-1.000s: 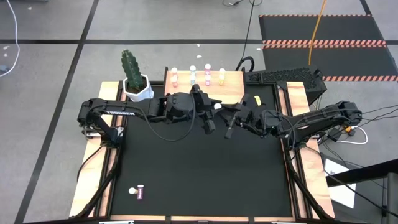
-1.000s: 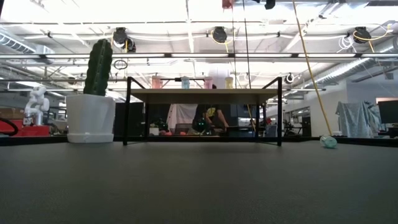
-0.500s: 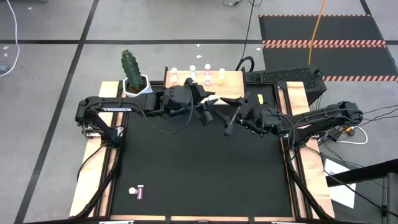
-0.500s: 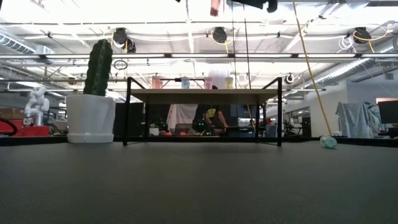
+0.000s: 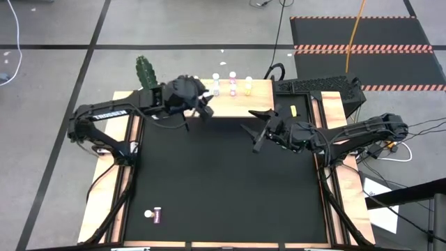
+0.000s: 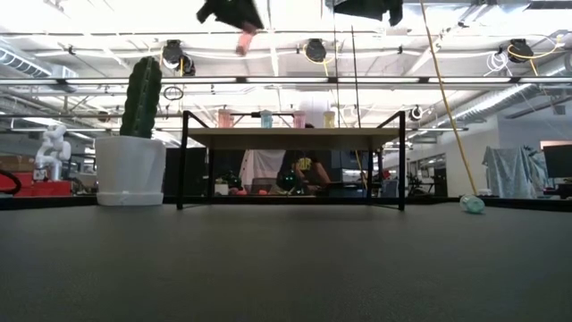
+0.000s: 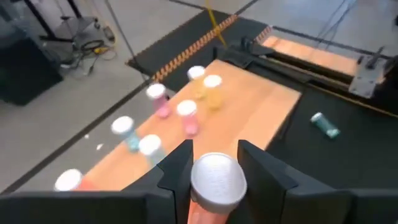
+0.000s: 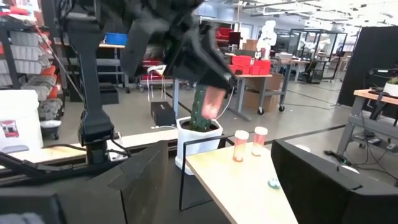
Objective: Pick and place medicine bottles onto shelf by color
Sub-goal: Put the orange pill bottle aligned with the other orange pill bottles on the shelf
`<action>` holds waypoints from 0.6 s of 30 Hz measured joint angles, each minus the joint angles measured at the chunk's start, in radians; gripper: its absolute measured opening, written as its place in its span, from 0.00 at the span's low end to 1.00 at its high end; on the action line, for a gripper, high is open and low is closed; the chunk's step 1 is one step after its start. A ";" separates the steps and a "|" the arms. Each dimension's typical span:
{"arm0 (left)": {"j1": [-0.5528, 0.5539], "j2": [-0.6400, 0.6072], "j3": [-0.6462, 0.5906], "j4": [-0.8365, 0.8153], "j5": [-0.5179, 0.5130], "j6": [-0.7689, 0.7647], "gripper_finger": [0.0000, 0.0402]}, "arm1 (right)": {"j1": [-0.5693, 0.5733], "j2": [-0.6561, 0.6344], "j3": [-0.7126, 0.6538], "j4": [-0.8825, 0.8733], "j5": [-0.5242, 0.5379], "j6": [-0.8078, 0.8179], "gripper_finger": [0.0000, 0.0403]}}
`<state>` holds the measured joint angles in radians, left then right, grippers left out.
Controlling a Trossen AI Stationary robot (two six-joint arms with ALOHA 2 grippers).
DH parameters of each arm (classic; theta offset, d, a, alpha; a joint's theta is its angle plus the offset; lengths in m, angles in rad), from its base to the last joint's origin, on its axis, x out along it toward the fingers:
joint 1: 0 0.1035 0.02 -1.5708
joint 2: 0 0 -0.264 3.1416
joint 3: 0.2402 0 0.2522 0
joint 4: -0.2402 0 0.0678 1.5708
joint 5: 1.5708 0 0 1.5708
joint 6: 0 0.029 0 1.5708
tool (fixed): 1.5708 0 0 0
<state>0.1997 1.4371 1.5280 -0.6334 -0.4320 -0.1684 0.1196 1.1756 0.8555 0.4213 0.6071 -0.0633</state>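
We have a pink bottle (image 7: 214,186) with a white cap pinched between the fingers of the left gripper (image 7: 214,171), held in the air above the left end of the shelf (image 5: 258,104). In the low view that bottle (image 6: 244,40) hangs well above the shelf top, tilted rather than upright.

On the shelf we count 8 small bottles along the far edge: pink ones, pale blue ones and yellow ones, in loose pairs by colour as the left wrist view shows them. A teal bottle (image 7: 324,124) lies on its side on the black table (image 5: 223,188) just beside the shelf's right end, and 1 purple bottle (image 5: 154,215) lies near the table's front left corner.

The right gripper (image 5: 252,129) hovers over the table just in front of the shelf's right part, its fingers spread and nothing between them. The cactus pot (image 6: 130,168) stands at the shelf's left end.

We judge the step in hand to be the carry of this pink bottle to the shelf. The next move calls for bringing it over the pink group, turning it upright, lowering it beside them without knocking its neighbours, then letting go.
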 joint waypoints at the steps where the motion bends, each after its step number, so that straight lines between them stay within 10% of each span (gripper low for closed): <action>1: 0.008 -0.027 -0.045 0.043 0.000 0.005 0.30 | -0.001 -0.001 0.000 -0.002 0.000 0.002 0.70; 11: 0.060 -0.251 -0.656 0.728 0.016 0.084 0.30 | 0.000 -0.006 0.000 -0.015 0.001 0.001 0.70; 18: 0.134 -0.258 -0.871 0.985 0.034 0.056 0.30 | -0.006 -0.006 0.000 -0.016 0.002 0.045 0.70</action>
<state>0.3342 1.1793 0.6571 0.3521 -0.3977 -0.1120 0.1136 1.1694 0.8555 0.4056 0.6086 -0.0186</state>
